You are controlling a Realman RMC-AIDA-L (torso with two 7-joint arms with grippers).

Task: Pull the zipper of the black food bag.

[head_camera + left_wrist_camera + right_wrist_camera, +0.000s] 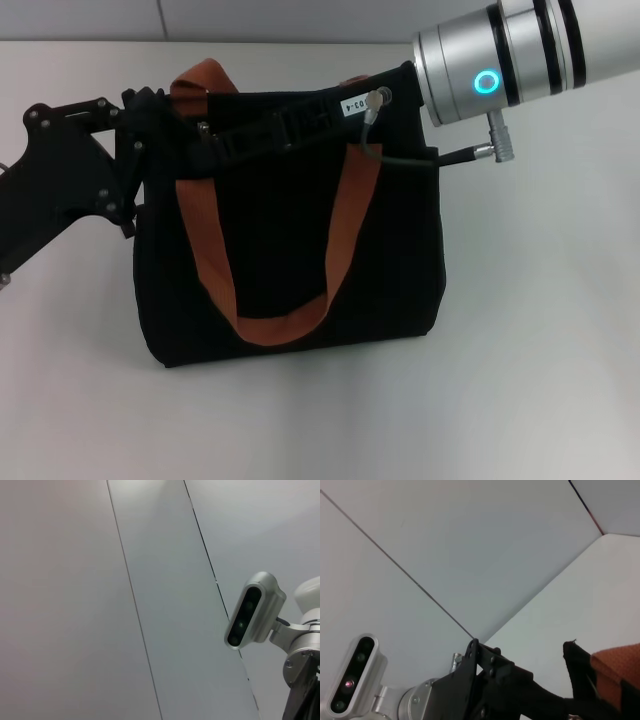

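The black food bag (290,250) stands upright in the middle of the white table, one orange-brown handle (265,325) hanging down its front and the other (200,75) standing up at its top left. My left gripper (145,110) is at the bag's top left corner, against the fabric. My right gripper (228,140) lies along the bag's top edge, dark against the black fabric. The zipper pull cannot be made out. The right wrist view shows the left gripper (500,685), a bag edge (577,675) and a handle (615,670).
The silver right forearm (500,60) reaches in from the top right, with a grey cable (400,160) over the bag's top right corner. The white table (540,350) lies bare around the bag. The left wrist view shows the right arm's wrist camera (252,610) against a wall.
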